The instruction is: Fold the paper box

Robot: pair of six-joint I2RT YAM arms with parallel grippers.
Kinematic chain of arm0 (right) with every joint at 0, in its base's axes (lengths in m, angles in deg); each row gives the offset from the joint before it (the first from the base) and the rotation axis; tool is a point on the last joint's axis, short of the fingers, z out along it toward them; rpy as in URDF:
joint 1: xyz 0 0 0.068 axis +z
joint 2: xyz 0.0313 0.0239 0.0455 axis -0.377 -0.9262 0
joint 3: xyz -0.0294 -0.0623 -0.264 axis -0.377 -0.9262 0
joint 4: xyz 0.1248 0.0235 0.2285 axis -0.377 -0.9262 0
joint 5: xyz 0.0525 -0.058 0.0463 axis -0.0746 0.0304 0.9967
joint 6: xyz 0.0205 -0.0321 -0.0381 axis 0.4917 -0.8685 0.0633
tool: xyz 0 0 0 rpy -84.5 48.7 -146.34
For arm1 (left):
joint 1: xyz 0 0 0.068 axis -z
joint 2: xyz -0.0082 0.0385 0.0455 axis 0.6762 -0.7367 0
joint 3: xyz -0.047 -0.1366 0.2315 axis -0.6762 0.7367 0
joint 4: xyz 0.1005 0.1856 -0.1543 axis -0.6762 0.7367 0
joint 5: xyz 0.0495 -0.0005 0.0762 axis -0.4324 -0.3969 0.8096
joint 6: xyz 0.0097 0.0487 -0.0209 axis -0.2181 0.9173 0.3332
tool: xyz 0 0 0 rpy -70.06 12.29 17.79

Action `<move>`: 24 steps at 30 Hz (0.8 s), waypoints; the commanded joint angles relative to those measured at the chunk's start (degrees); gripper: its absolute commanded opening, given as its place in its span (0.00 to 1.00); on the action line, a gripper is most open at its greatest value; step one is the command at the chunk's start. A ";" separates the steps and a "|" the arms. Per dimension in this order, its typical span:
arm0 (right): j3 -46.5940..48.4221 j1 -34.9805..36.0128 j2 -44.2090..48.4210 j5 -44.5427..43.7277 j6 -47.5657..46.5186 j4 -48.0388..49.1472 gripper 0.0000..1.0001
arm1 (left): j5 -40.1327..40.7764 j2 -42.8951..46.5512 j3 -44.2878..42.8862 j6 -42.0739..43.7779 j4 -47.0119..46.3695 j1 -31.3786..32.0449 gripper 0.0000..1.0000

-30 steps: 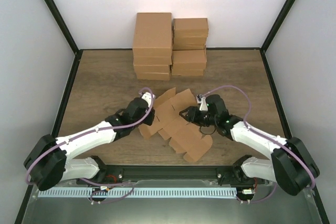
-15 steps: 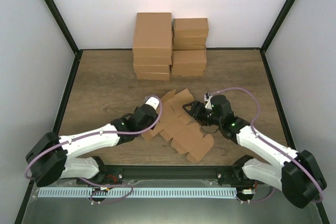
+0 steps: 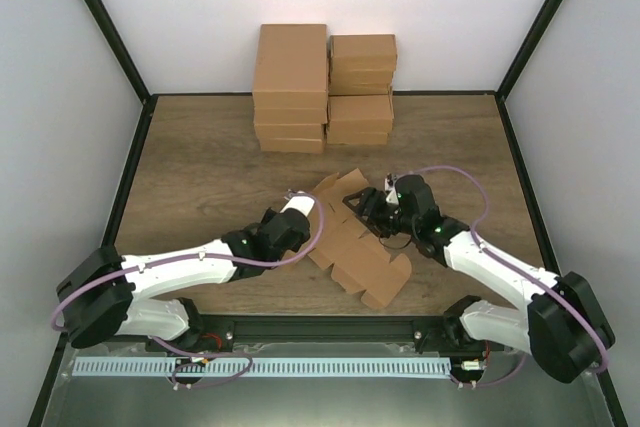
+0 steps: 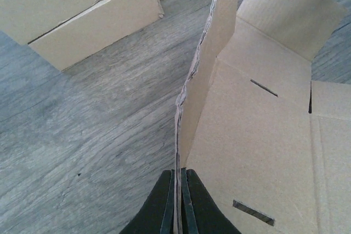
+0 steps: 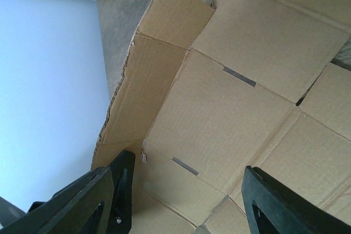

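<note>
Tan paper box [image 3: 358, 259], flap upright in clamped left pincer [image 4: 176, 178]; right pincer [image 5: 186, 190] gapes.

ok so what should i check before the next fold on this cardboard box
1. Left gripper shut on the side flap: ok.
2. The side flap stands upright off the paper box: ok.
3. Right gripper open and holding nothing: ok.
4. Right gripper touching the cardboard under it: cannot tell.
5. Stacked boxes at the back stand apart from the paper box: ok.
</note>
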 commanded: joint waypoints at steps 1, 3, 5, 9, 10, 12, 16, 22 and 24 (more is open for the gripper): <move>3.01 0.65 -1.52 0.79 1.50 1.52 0.67 | 2.40 -0.08 -0.46 1.35 -1.46 1.12 0.04; 3.26 0.70 -2.92 1.87 2.14 2.64 0.67 | 2.52 -0.01 -0.08 1.72 -2.07 1.26 0.04; 4.13 0.98 -4.53 3.16 2.68 3.66 0.67 | 2.52 -0.01 0.08 2.05 -2.55 1.38 0.04; 6.66 2.31 -7.05 3.00 2.85 3.74 0.67 | 2.44 0.00 0.40 2.39 -3.07 1.55 0.04; 6.94 2.63 -7.60 2.58 3.04 3.75 0.67 | 2.39 -0.05 0.32 2.47 -3.07 1.58 0.04; 7.33 2.75 -8.48 2.33 3.95 4.39 0.67 | 2.41 0.00 0.39 2.59 -3.19 1.89 0.04; 9.47 2.76 -11.80 2.94 5.48 4.98 0.68 | 3.27 0.09 0.71 3.08 -3.63 2.68 0.04; 14.76 2.76 -16.77 2.56 8.04 4.18 0.68 | 3.35 0.41 1.44 3.50 -4.80 3.61 0.04; 16.25 2.73 -18.01 1.92 8.42 3.42 0.68 | 3.60 0.51 1.66 3.59 -5.06 3.98 0.04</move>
